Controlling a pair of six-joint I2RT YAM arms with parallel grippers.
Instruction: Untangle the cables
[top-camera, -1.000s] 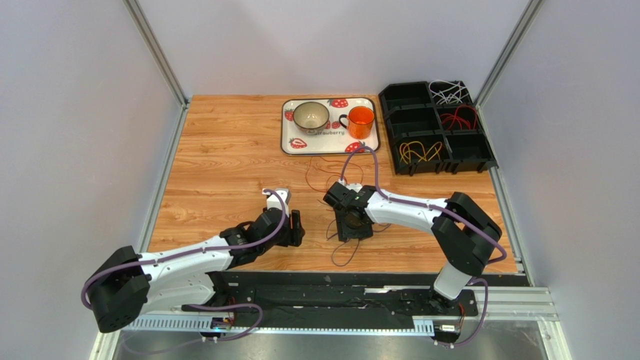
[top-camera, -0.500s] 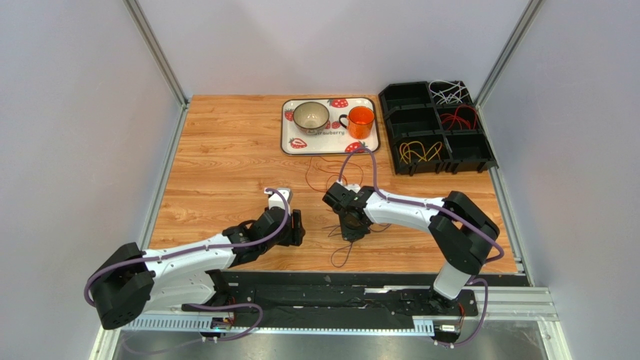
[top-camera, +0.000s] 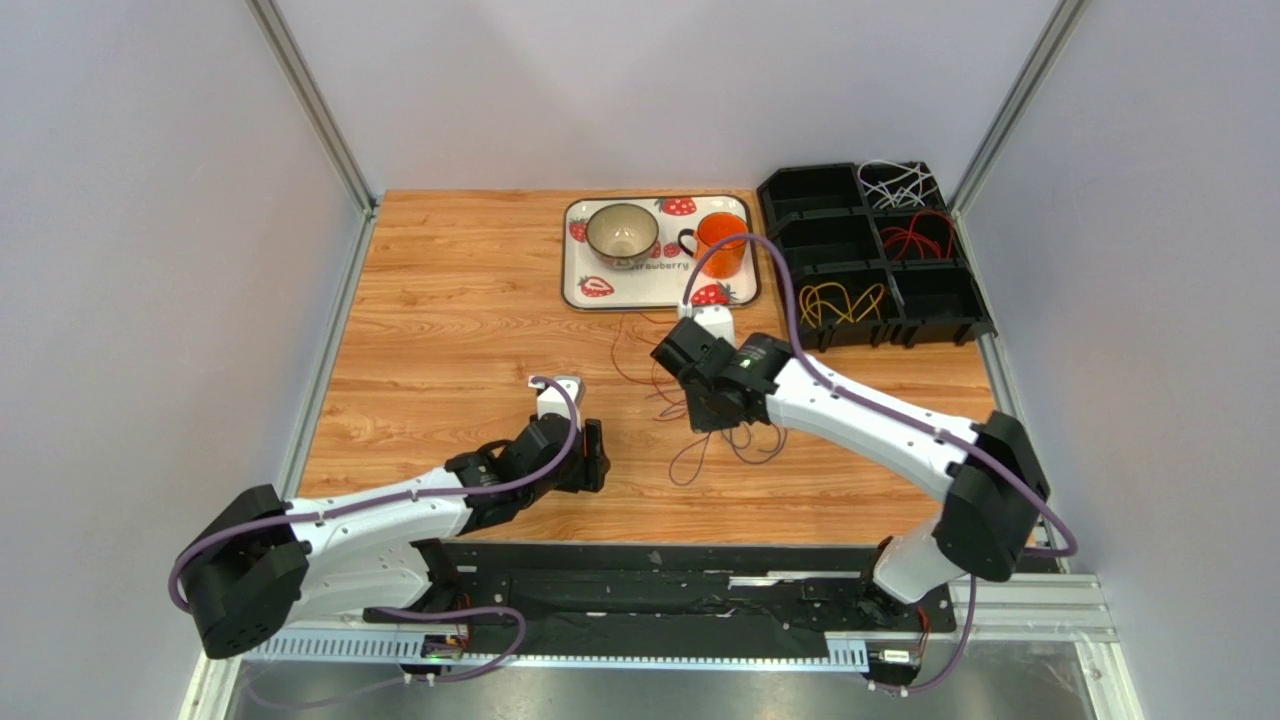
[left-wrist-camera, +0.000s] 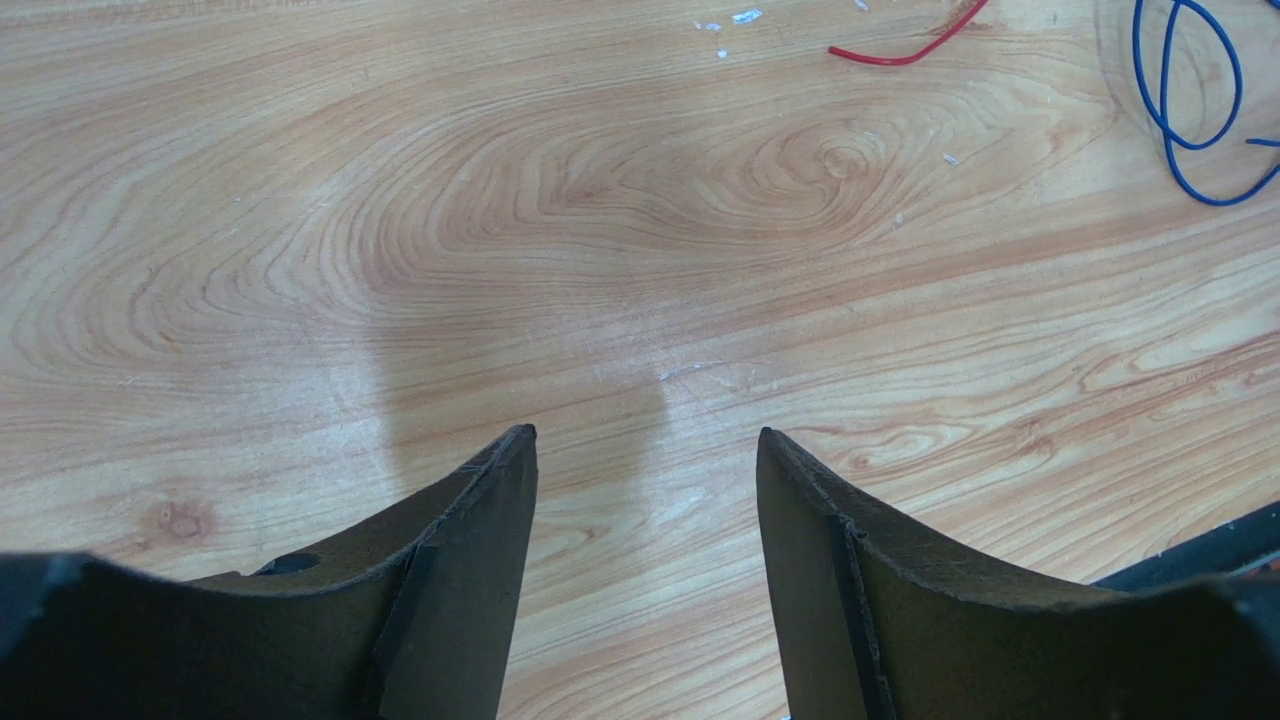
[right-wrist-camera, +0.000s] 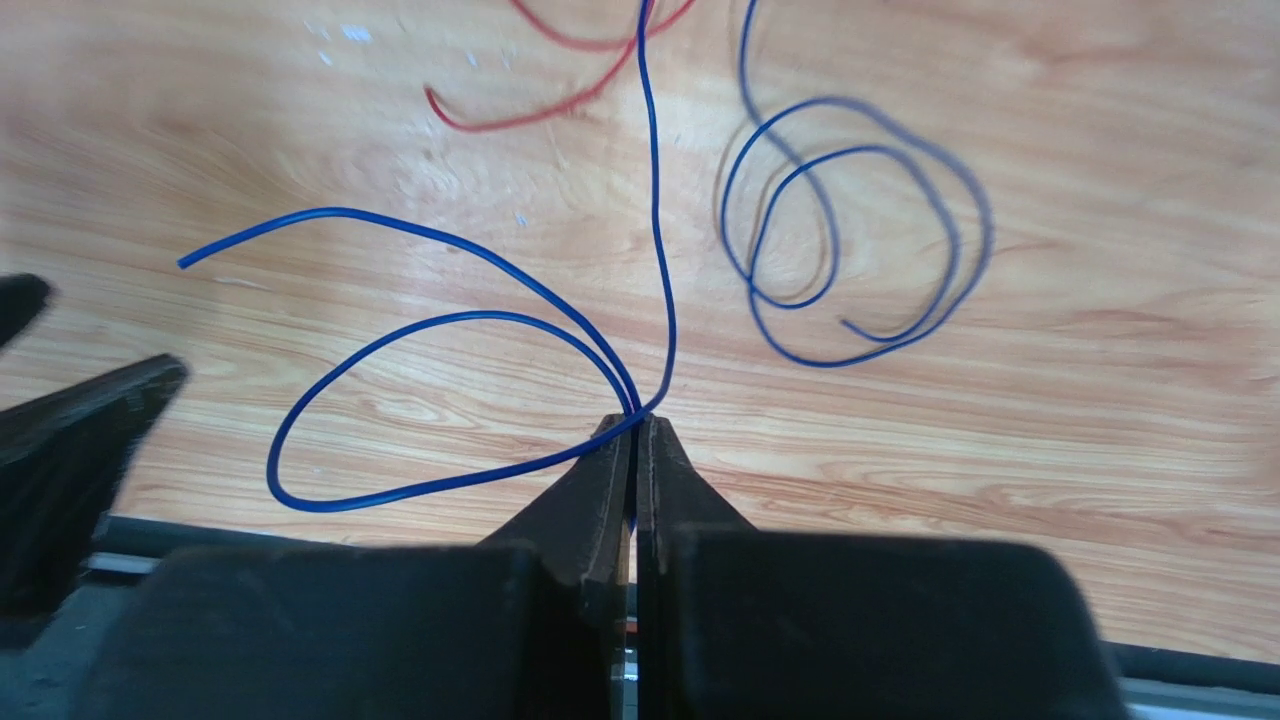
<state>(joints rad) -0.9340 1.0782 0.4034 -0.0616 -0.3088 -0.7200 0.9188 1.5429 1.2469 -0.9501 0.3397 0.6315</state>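
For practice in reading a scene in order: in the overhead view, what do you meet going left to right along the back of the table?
bowl → orange mug → black divided box

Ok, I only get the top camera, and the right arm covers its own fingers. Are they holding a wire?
Observer: Yes, the right fingers are pinched shut on a thin blue cable.
Operator: Is there more blue stuff?
Observer: A loose blue coil lies beside it, apart from the fingers.
Operator: And the other side?
Observer: The left fingers are open over bare table, holding nothing.
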